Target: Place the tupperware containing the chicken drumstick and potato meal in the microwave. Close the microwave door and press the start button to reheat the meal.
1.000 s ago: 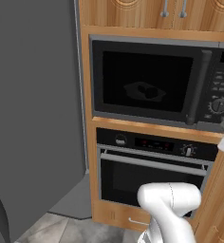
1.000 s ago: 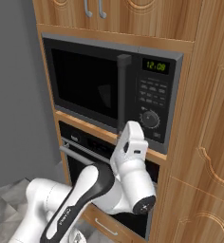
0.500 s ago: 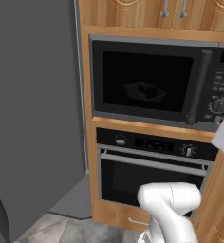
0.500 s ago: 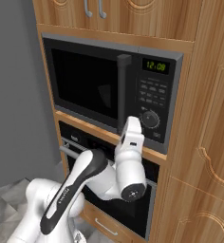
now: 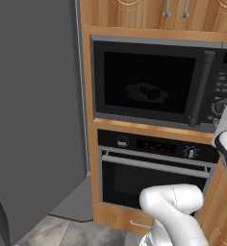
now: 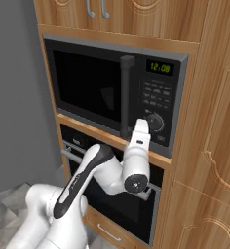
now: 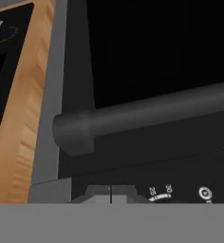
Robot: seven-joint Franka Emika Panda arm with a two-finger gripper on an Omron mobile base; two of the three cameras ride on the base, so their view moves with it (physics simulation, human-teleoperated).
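Flanking the microwave [image 6: 112, 92]: oven [image 5: 154, 166] below, cabinets [image 6: 117, 17] above; fingers [image 7: 111, 194] together.

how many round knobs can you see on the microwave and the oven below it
3. One on the microwave control panel, under the buttons. Two on the oven control strip: one at its left end, one toward its right. The arm may hide others.

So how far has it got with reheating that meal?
Done: the tupperware sits inside the microwave, and the microwave door looks closed. In hand: the shut gripper is raised at the control panel, beside the round knob. Left: pressing start; whether that has happened isn't visible.
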